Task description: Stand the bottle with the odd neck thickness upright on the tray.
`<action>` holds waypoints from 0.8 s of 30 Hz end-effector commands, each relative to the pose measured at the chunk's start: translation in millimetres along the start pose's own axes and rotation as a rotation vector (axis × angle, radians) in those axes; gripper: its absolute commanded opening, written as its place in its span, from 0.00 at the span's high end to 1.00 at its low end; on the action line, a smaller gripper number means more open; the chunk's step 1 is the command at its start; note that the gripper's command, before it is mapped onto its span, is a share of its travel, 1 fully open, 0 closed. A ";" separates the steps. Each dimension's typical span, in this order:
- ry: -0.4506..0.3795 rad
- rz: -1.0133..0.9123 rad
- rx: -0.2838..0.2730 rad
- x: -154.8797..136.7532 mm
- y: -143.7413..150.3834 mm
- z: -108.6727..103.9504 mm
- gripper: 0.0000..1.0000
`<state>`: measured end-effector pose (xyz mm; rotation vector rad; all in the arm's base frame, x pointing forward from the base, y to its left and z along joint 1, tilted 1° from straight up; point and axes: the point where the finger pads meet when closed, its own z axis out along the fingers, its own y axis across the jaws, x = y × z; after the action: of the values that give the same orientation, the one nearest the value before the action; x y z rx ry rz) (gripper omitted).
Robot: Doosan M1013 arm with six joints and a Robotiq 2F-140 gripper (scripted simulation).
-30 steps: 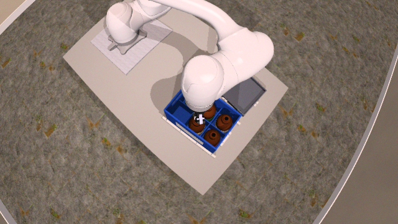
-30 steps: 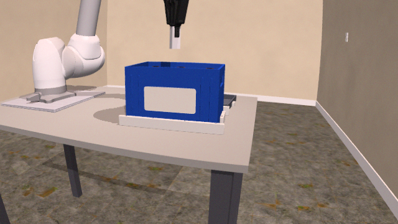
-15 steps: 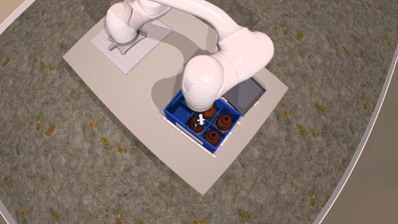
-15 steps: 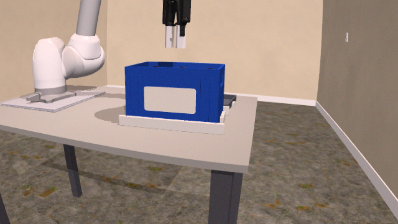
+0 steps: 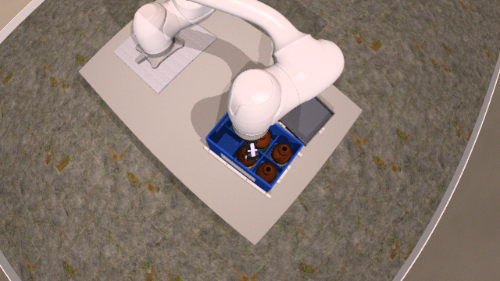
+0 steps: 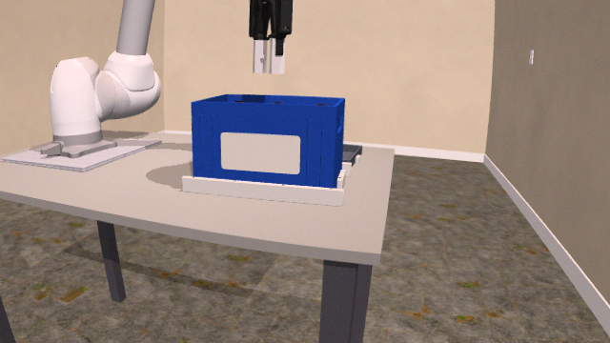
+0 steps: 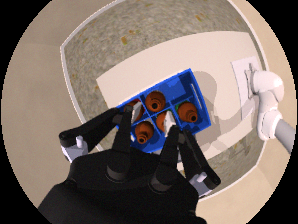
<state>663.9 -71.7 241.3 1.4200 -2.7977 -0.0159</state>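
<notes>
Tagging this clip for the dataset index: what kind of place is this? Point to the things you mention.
Probably a plain indoor robot test room: a robot arm [image 5: 255,101] [image 6: 75,95] [image 7: 268,87] mounted on a table [image 5: 156,129] [image 6: 157,205] [image 7: 200,50], bare walls [image 6: 381,57], and a blue bottle crate [image 5: 209,141] [image 6: 207,152] [image 7: 202,100] within reach.

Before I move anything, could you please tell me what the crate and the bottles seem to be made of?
The crate: probably satin moulded plastic, judging by its even blue colour and thin dividers. The bottles: smooth, slightly glossy brown, perhaps glass; they look opaque, so plastic remains possible.
</notes>
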 end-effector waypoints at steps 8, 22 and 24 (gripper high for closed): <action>0.000 0.000 0.000 0.0 0.0 -0.1 0.62; 0.000 0.000 0.000 0.0 0.0 4.4 0.62; 0.000 0.000 0.000 0.0 0.0 6.1 0.62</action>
<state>663.8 -71.7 236.2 1.4200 -2.7977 -0.0160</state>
